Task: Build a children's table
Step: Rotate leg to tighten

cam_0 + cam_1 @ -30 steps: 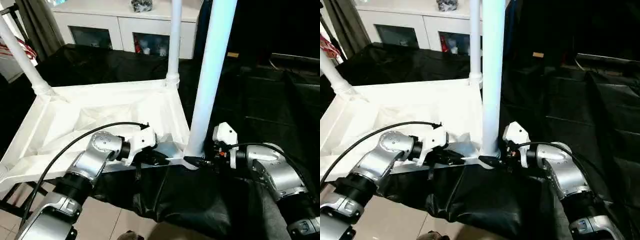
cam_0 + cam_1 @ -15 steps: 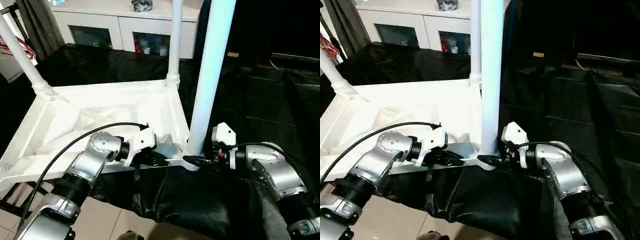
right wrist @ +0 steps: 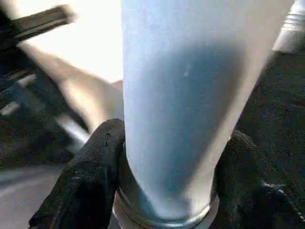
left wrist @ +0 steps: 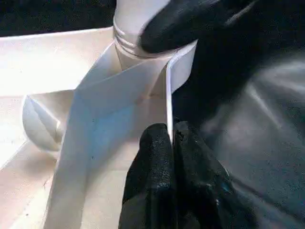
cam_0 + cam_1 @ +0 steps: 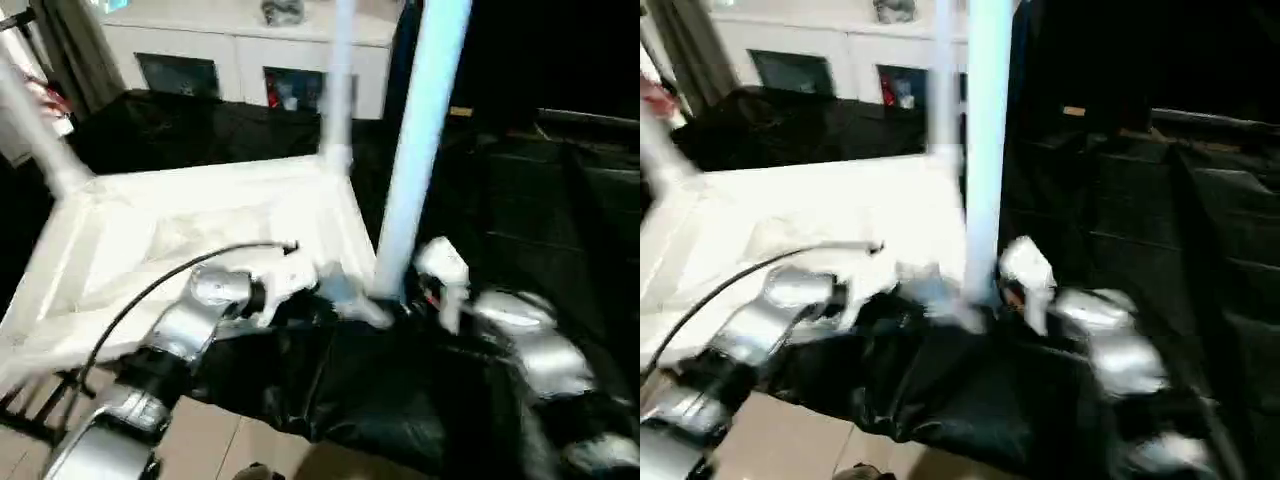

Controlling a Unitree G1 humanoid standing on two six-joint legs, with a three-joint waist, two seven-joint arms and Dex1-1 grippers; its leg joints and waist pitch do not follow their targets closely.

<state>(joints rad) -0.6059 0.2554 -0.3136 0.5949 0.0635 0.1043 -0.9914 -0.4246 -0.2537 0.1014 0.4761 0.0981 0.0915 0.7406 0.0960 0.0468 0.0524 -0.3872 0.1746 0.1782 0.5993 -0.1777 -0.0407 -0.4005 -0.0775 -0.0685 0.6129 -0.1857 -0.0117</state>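
Right hand clasps the table leg base.

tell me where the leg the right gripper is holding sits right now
The leg stands upright in the tabletop's near right corner, beside the black cloth, with the right gripper around its flared base.

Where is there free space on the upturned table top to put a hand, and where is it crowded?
Free: the open middle of the table top, between its rims. Crowded: the near corner, where the left gripper pinches the rim and the right gripper clamps the near leg.
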